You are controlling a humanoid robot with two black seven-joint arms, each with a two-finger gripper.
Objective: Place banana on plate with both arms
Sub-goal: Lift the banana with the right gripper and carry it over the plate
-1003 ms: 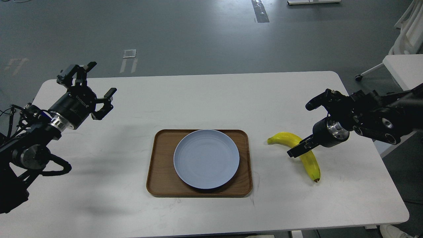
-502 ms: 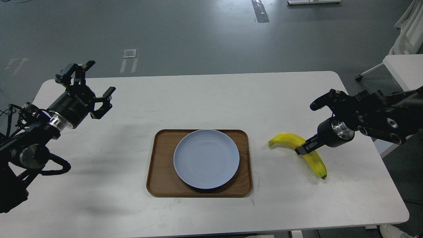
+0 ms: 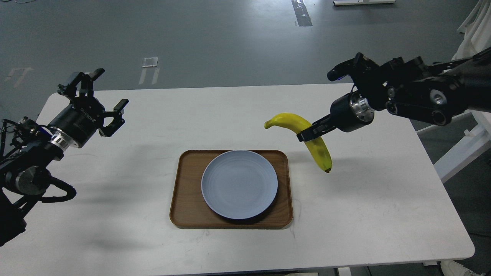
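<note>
The yellow banana [image 3: 316,147] hangs in the air above the table, right of and a little behind the plate, stem tip to the left and dark end down. My right gripper [image 3: 307,134] is shut on its middle. The pale blue-grey plate [image 3: 239,184] lies on a brown wooden tray [image 3: 184,207] at the table's middle front. My left gripper [image 3: 101,94] is open and empty, raised over the table's left back part, far from the plate.
The white table [image 3: 383,214] ends close behind the right gripper and at the right. A white frame [image 3: 466,143] stands beyond the table's right edge. Grey floor lies behind.
My right gripper has lifted the banana off the table and carried it left and back toward the plate. My left gripper has drifted slightly left, still open.
</note>
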